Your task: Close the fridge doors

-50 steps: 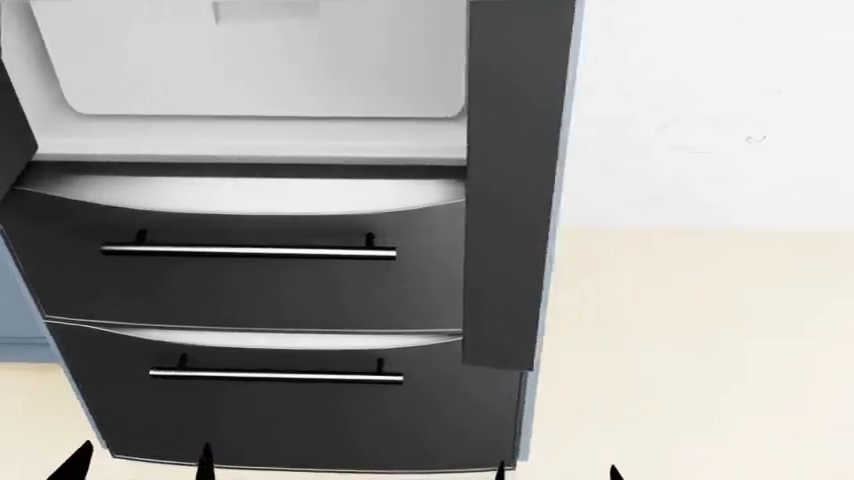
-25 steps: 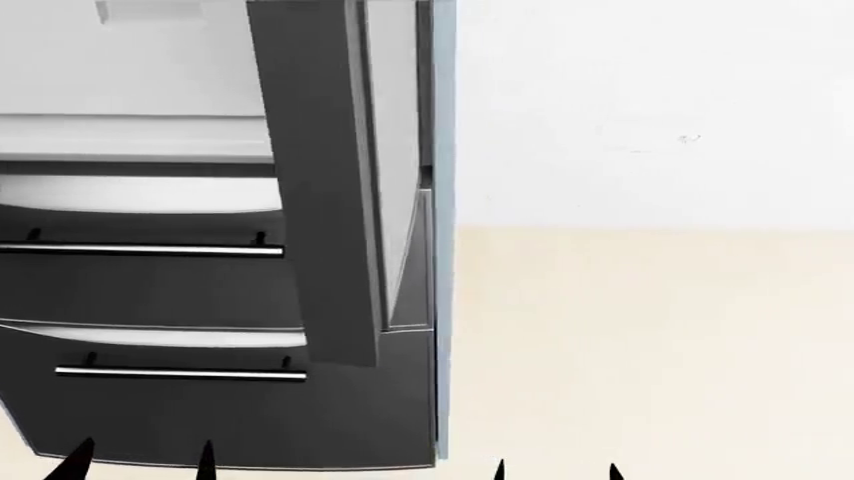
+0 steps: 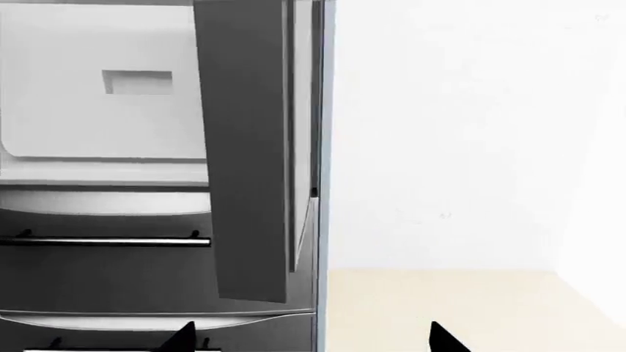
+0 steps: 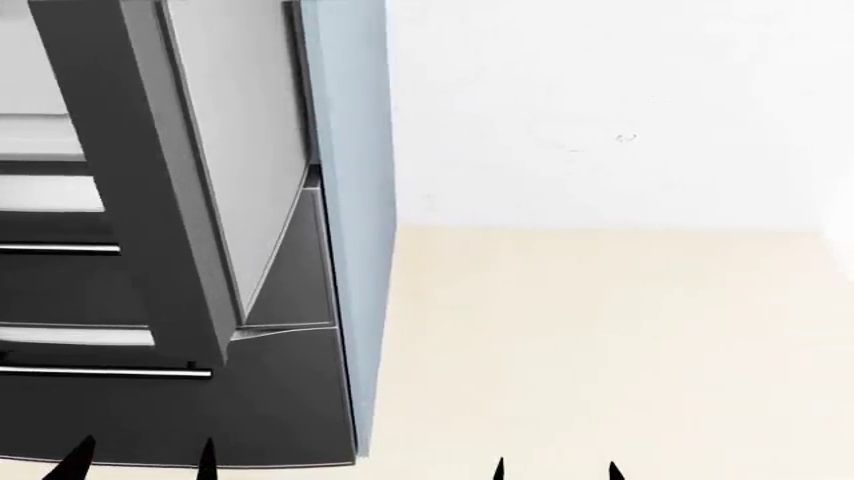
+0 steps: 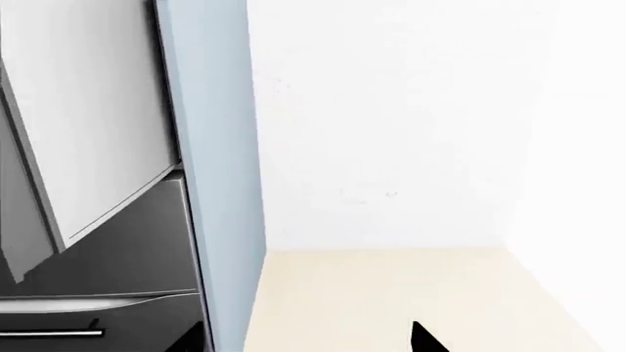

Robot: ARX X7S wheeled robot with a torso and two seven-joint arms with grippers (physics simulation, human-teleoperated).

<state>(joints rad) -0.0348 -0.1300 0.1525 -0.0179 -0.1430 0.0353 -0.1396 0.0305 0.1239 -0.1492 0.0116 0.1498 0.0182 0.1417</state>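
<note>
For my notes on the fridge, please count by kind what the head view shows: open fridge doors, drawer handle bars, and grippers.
Open fridge door: 1
Drawer handle bars: 2
Grippers, left gripper and right gripper: 2
Total: 5

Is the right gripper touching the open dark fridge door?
Apart. In the head view, the right gripper sits over bare floor, well clear of the dark charcoal fridge door.
</note>
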